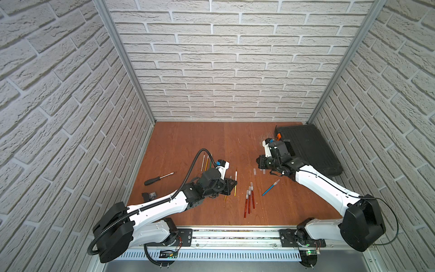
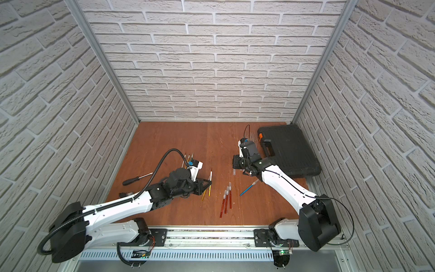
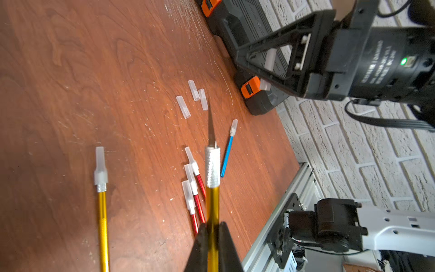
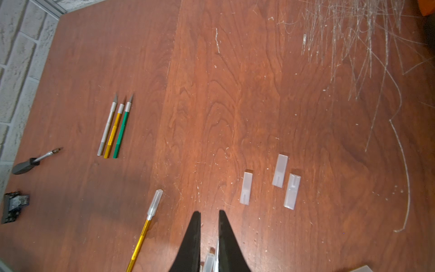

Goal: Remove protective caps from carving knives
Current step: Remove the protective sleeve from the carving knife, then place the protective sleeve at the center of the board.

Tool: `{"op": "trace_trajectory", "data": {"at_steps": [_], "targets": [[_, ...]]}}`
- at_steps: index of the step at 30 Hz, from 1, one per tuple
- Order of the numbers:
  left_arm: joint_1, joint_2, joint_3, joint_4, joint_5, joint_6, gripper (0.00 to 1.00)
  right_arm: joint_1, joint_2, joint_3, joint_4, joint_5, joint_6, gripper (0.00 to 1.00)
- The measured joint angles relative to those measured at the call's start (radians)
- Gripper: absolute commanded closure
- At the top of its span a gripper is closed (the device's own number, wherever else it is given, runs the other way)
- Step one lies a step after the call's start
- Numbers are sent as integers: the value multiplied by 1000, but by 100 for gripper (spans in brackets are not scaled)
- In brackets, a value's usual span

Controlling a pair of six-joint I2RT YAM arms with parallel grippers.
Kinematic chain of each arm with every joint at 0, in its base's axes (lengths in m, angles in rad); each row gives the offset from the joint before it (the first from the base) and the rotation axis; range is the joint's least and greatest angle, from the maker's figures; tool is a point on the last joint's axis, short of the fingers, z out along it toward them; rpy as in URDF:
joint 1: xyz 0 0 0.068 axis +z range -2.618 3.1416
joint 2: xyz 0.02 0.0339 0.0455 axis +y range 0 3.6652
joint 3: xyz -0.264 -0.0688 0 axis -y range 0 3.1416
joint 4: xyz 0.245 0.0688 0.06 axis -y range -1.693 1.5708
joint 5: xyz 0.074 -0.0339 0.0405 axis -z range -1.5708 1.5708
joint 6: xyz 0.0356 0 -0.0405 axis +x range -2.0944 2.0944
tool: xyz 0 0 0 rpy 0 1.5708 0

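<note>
My left arm stretches low across the desk (image 1: 188,141), left gripper (image 3: 213,227) clamped on a gold carving knife (image 3: 212,169), blade bare. My right gripper (image 4: 209,213) hovers bent-wristed, pinching a protective cap (image 4: 209,261); three loose caps (image 4: 280,170) lie just ahead. The black case (image 1: 308,150) sits closed beside my right arm

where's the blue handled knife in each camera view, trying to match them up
Top views: in both, the blue knife lies on the table just right of the three red knives.
Left wrist: the capped blue knife lies beside the red knives.
Right wrist: only the tip of its cap shows, at the bottom edge, right of centre.
Shared landmark: the three loose caps, partly hidden by my right gripper in the top right view.
</note>
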Motion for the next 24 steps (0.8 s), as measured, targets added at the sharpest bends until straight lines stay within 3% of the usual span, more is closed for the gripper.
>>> {"op": "trace_trajectory", "data": {"at_steps": [7,24], "targets": [[17,-48,-14,-47,-11,3,100,-11,111,-3,18,10,-18,89],[19,-46,-20,-49,-7,2,100,-27,372,-3,261,32,-42,89]]}}
